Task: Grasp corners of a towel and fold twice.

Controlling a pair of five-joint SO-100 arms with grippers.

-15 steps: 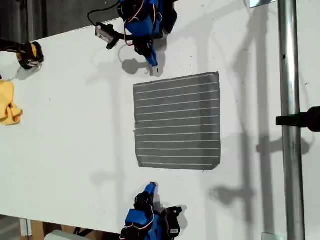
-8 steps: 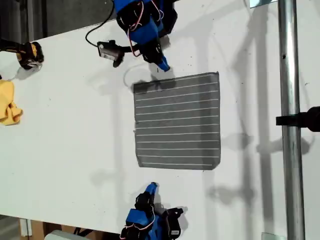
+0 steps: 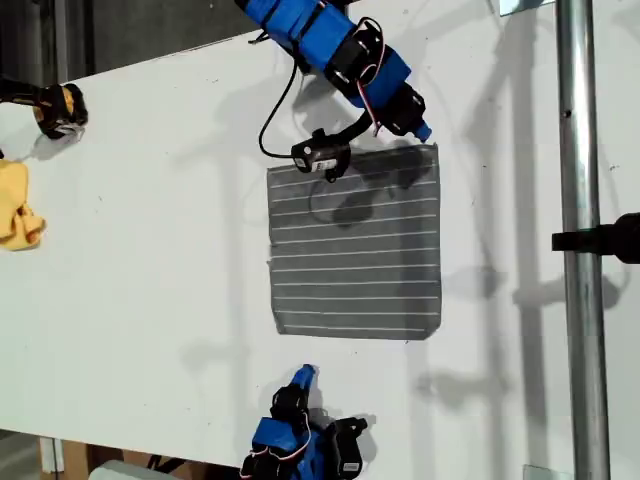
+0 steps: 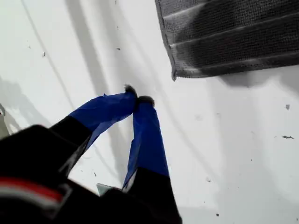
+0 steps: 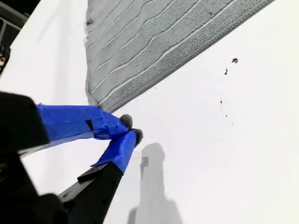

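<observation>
The dark grey striped towel (image 3: 355, 245) lies flat and unfolded on the white table. My first gripper (image 3: 422, 130) (image 4: 138, 99) is shut and empty. It hovers just off the towel's corner (image 4: 174, 74) at the upper right in the exterior view, and its arm throws a shadow across the towel (image 4: 233, 37). My second gripper (image 3: 303, 374) (image 5: 131, 128) is also shut and empty. It stands on the bare table a short way from the towel's corner (image 5: 91, 100) at the lower left in the exterior view, apart from the towel (image 5: 154, 42).
A small yellow cloth (image 3: 18, 205) and a black-and-yellow object (image 3: 55, 108) lie at the exterior view's left edge. A metal pole (image 3: 580, 250) with a black clamp (image 3: 610, 240) runs down the exterior view's right. My first arm's wrist camera is over the towel's upper edge.
My first arm has swung from the towel's upper left corner to its upper right corner in the exterior view. The second arm and the towel have not moved.
</observation>
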